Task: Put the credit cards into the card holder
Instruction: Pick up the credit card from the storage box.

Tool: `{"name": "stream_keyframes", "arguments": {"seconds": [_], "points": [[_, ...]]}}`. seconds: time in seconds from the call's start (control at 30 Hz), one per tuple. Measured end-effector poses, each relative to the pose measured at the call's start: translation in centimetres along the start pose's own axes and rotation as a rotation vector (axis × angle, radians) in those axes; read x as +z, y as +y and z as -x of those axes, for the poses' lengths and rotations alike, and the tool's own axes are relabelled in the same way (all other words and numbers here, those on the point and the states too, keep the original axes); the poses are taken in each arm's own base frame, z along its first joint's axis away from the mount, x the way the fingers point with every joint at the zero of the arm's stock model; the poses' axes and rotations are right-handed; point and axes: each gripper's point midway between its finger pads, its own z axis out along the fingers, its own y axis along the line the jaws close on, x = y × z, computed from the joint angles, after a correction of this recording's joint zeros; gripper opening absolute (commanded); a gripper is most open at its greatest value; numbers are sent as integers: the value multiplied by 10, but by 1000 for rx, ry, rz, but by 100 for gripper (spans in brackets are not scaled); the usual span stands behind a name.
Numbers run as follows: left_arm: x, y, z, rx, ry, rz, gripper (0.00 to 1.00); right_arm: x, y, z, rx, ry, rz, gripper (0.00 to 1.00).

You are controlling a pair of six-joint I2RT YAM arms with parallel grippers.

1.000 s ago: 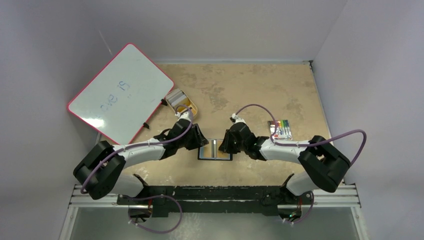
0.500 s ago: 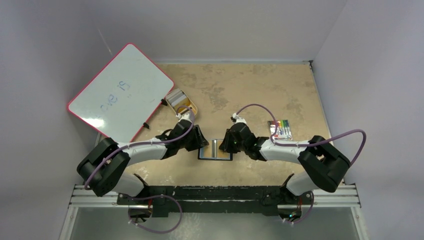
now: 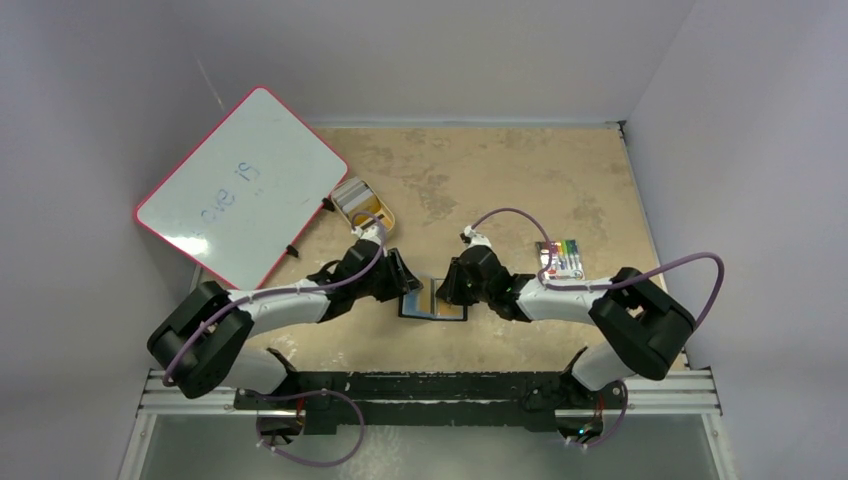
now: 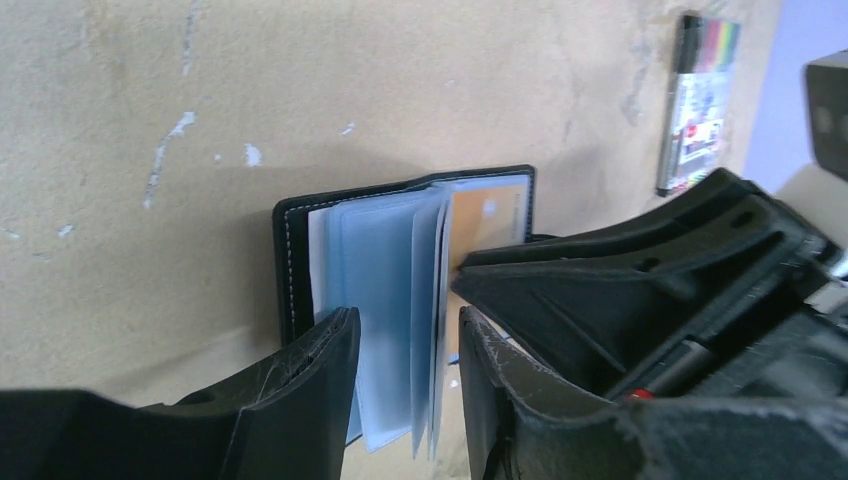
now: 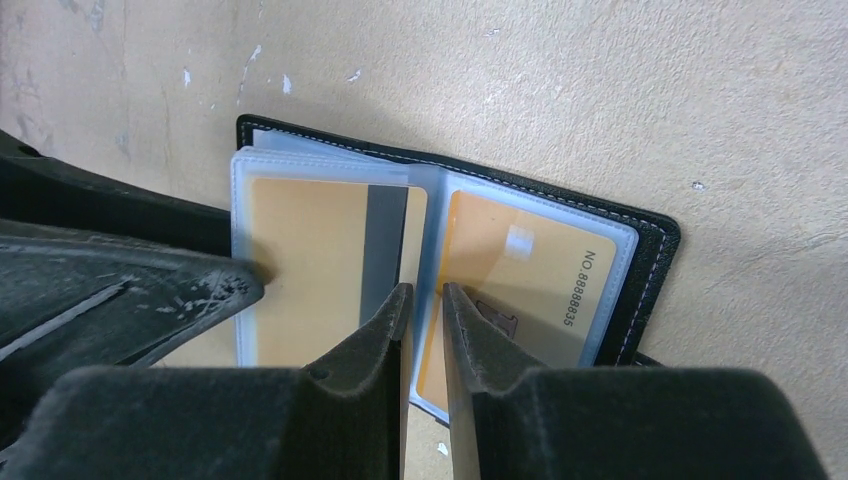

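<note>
Two credit cards (image 5: pixel 310 260) sit in the sleeves (image 4: pixel 385 300) of the card holder (image 5: pixel 645 250), open on the table (image 5: pixel 600 80) between your tools. Your left tool (image 4: pixel 405 325) gapes around those sleeves; your right tool (image 5: pixel 423 295) hovers over its fold, barely apart. Some sleeves still seem empty.

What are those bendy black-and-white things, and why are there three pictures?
They are two robot arms. One picture looks down from above; the others come from a camera on each wrist. On the table are a gold tin, a striped item and the card holder, open like a book, with gold cards in its clear pockets. A whiteboard sits at the left. The left fingers are apart around some pages; the right fingers are nearly closed at the fold.
</note>
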Motion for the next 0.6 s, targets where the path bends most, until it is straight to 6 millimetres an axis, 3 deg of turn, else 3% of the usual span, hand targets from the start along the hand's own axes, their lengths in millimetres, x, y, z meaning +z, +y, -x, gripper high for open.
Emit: {"name": "stream_keyframes", "arguments": {"seconds": [0.23, 0.5, 0.6], "points": [[-5, -20, 4, -27, -14, -85, 37, 0, 1, 0, 0, -1, 4, 20], [-6, -27, 3, -49, -15, -138, 18, 1, 1, -1, 11, -10, 18, 20], [-6, -30, 3, -53, -16, -153, 16, 1, 1, -1, 13, -11, 20, 20]]}}
